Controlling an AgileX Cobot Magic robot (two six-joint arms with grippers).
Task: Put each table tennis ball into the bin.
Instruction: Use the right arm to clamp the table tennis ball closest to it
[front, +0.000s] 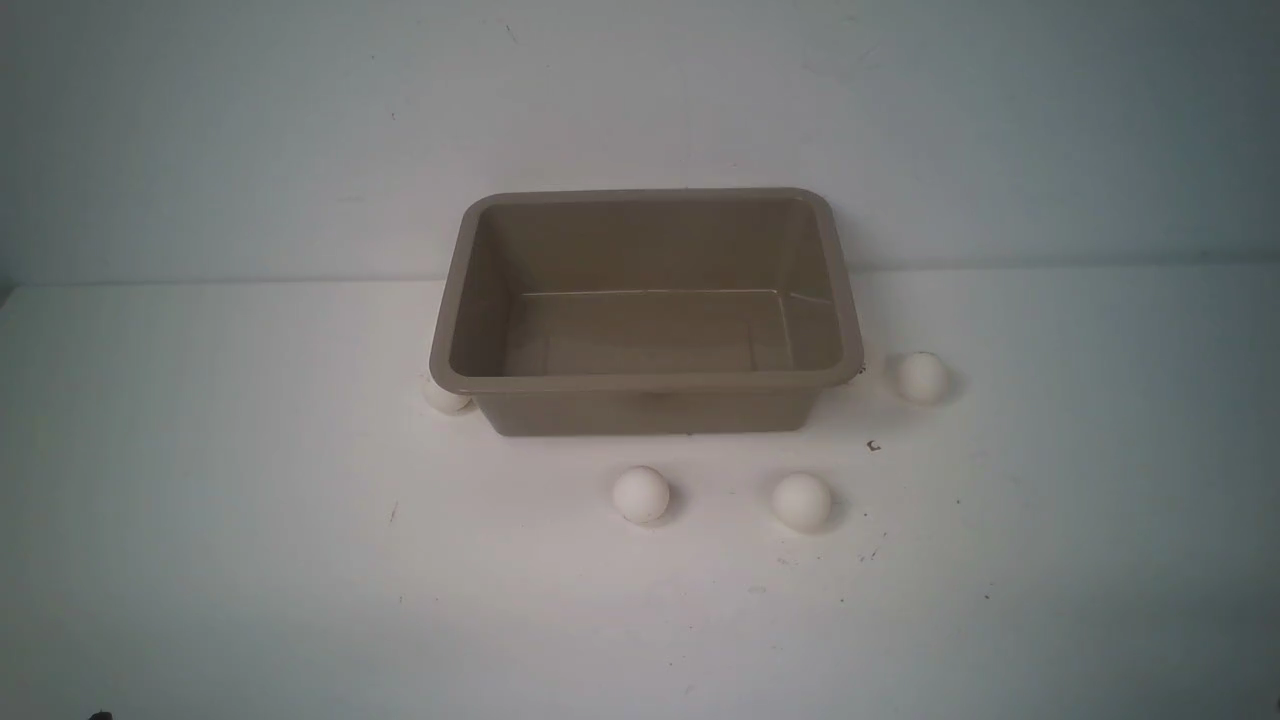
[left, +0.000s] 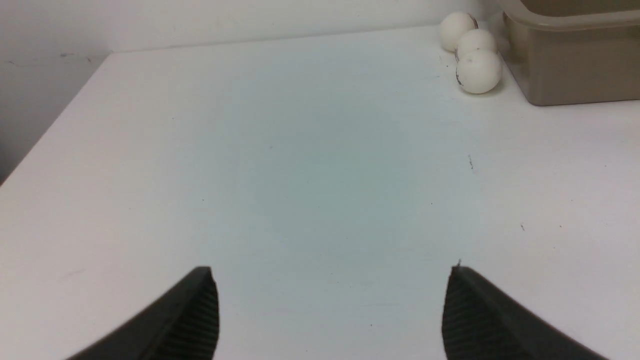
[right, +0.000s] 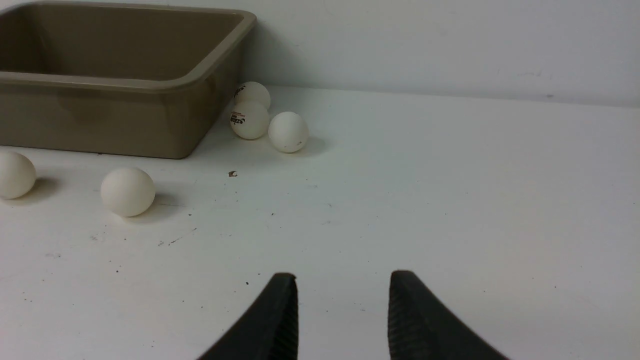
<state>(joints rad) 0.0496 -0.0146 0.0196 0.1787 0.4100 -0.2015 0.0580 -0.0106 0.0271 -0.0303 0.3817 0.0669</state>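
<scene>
**Balls lie on the table around the bin; both end effectors hold nothing**

Front view: you have the taupe rectangular plastic bin (front: 645, 381) standing upright on the white table (front: 250, 520), close to the pale back wall (front: 300, 120). Four small matte white table tennis balls lie on the table outside it. One (front: 446, 398) sits at the bin's near left corner, partly tucked under the flared rim. Two lie in front of the near wall, apart from it and from each other: one (front: 641, 494) about centre, one (front: 801, 501) further right. The fourth (front: 922, 378) lies just off the near right corner.

Left wrist view: your left end effector (left: 331, 272) has its black ribbed fingers (left: 200, 310) spread wide over the table, with nothing between them. Well ahead, three balls (left: 478, 71), (left: 476, 42), (left: 457, 29) sit in a tight row just beside the bin's wall (left: 575, 70).

Right wrist view: your right end effector (right: 343, 276) shows only a narrow gap between its fingers and pinches nothing. Three balls cluster at a corner of the bin (right: 100, 120). Two of them (right: 252, 93), (right: 248, 120) carry a dark printed mark, and the third (right: 288, 131) is plain. Two more (right: 127, 191), (right: 15, 175) lie apart on the table before the bin's long wall.
</scene>
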